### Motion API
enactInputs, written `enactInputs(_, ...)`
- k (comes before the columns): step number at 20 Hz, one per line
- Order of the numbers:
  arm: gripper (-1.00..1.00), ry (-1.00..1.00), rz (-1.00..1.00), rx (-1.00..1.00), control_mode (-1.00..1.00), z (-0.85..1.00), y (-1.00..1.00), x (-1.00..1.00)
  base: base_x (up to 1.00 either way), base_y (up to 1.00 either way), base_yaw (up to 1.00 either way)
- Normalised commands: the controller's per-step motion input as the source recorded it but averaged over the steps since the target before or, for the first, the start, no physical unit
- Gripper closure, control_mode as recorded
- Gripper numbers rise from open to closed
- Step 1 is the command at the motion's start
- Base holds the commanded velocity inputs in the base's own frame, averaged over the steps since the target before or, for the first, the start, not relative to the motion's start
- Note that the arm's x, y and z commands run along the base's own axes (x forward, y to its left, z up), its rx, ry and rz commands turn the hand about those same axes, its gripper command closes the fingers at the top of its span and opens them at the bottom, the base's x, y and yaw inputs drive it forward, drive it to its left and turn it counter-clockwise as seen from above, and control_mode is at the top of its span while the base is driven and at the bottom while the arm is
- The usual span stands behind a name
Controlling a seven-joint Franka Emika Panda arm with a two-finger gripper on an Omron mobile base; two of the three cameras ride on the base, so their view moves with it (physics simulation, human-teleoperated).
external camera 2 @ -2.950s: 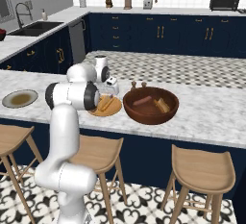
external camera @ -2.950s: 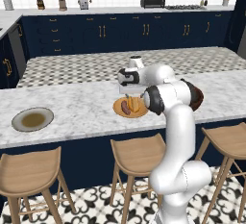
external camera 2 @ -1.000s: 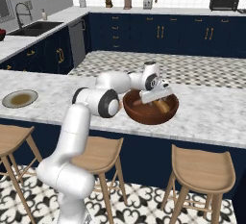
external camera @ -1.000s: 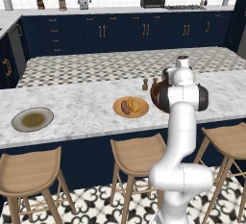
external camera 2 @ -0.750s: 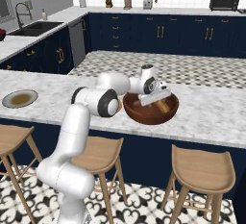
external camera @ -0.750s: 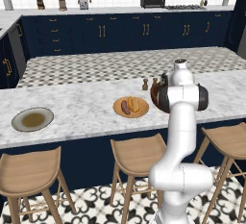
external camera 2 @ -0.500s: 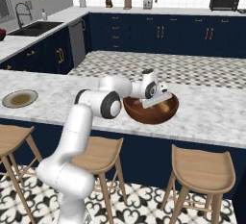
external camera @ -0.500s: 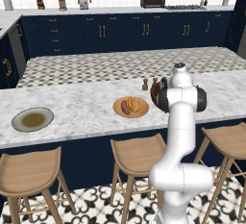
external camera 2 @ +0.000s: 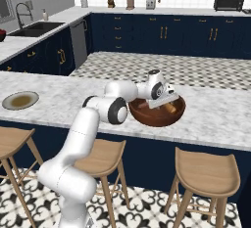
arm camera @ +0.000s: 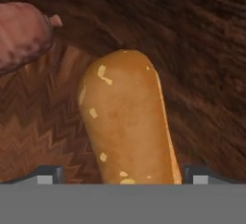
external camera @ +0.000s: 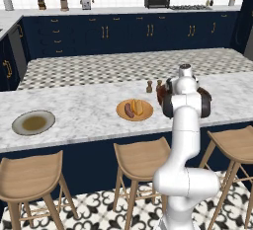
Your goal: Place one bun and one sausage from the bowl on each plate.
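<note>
Claw down inside the bowl [external camera 2: 157, 116], right end of the counter.
Gripper [arm camera: 123, 172] spread wide, empty, a bun [arm camera: 127, 122] between its tips; sausage [arm camera: 21, 35] lies just left.

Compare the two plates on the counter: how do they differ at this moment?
The orange plate already carries a bun and a sausage; the grey plate carries no food. The orange plate is plain orange-tan, while the grey plate has a brownish centre. The orange plate lies near the bowl; the grey plate lies far off, toward the counter's other end. Both are flat, round and of like size.
</note>
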Motion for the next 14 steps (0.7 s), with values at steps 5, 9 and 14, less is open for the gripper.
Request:
enactInputs(5,1.00,-0.14,-0.06,0.00,-1.00,-0.06,0.09,-0.29,0.00,0.00,0.00)
enactInputs(9,1.00,-0.27,-0.09,0.00,-1.00,0.12,0.15,-0.33,0.00,0.00,0.00)
enactInputs(14,1.00,-0.11,-0.13,0.01,-1.00,0.71,0.61,-0.41,0.00,0.00,0.00)
